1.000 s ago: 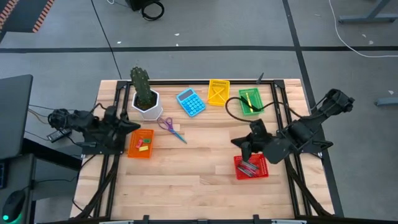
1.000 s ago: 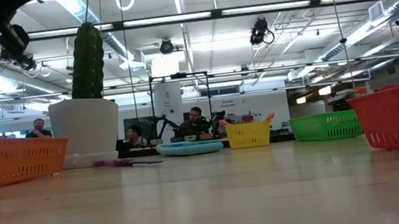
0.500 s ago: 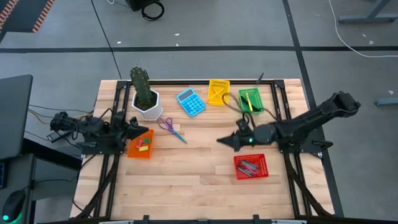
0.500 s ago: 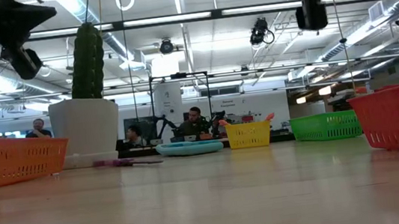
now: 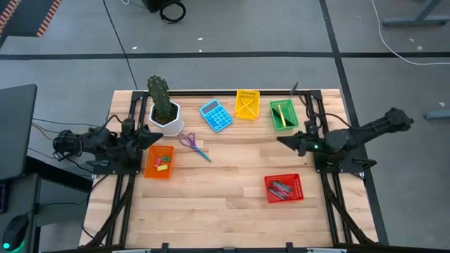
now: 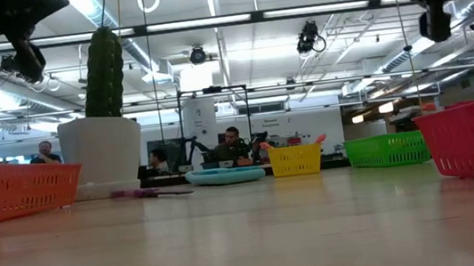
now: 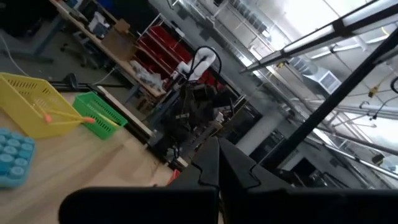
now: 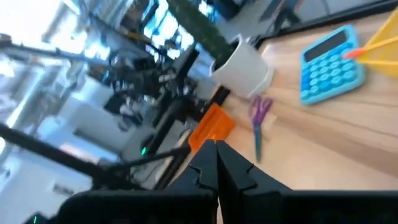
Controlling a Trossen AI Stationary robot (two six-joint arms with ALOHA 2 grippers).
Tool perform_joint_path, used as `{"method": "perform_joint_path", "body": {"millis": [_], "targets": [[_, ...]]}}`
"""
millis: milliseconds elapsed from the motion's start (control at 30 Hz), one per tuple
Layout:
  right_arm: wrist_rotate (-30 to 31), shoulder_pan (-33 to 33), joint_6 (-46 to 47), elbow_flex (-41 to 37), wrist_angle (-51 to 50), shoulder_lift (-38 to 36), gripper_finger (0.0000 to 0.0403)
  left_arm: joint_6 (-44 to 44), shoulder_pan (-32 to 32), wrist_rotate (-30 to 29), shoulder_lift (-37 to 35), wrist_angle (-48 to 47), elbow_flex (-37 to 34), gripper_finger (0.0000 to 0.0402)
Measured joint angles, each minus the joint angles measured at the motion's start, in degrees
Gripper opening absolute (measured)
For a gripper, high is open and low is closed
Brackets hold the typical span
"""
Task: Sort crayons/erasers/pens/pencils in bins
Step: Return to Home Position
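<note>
Sorting looks finished; homing seems the step in hand.
The red bin (image 5: 266,188) sits on the bench, with the right gripper (image 5: 283,140) closed and empty between it and the green bin (image 5: 273,116). The left gripper (image 5: 158,136), also closed and empty, hovers beside the orange bin (image 5: 148,169). Next, both arms should fold clear.

The right gripper (image 5: 284,140) is drawn back from above the red bin (image 5: 284,188) and is now found between it and the green bin (image 5: 283,115), nearer the green one (half a second ago it was stretched toward the middle of the table (image 5: 225,204)). The left gripper (image 5: 159,135) is still beside the orange bin (image 5: 159,161).
</note>
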Motion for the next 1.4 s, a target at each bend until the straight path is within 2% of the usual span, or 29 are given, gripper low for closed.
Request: {"method": "perform_joint_path", "body": {"millis": [200,300,400,500,800,967,1200,1400], "targets": [[13.0,8.7,-0.2,-7.1,1.5,-4.8,0.0002,-2.4,0.0,-0.4,0.0,-0.1,-1.2,0.0003],[14.6,9.7,0.5,-9.9,1.7,-7.0,0.0002,-1.9,0.0,-2.8,0.0,-0.4,-1.1,0.0002],[8.0,8.7,3.2,-13.2,1.6,-9.7,0.0003,-1.7,0.0,-6.3,0.0,-2.2,-1.1,0.0002],[-0.5,7.1,4.9,-16.2,2.6,-12.9,0.0003,-2.9,0.0,-6.6,0.0,-4.6,-1.2,0.0002],[-10.0,-3.0,-0.5,-21.0,2.4,-23.4,0.0004,-3.7,0.0,-5.4,0.0,-6.4,-1.2,0.0001],[-13.5,-7.6,-4.8,-21.0,1.3,-28.9,0.0004,-3.0,0.0,-6.8,0.0,-9.2,-1.2,0.0001],[-17.2,-10.5,-9.5,-20.9,0.7,-29.3,0.0004,-3.7,0.0,-6.7,0.0,-12.6,-1.2,0.0001],[-17.2,-10.9,-28.1,-20.9,0.8,-29.3,0.0005,-2.6,0.0,-4.9,0.0,-8.9,-1.2,0.0005]]}}
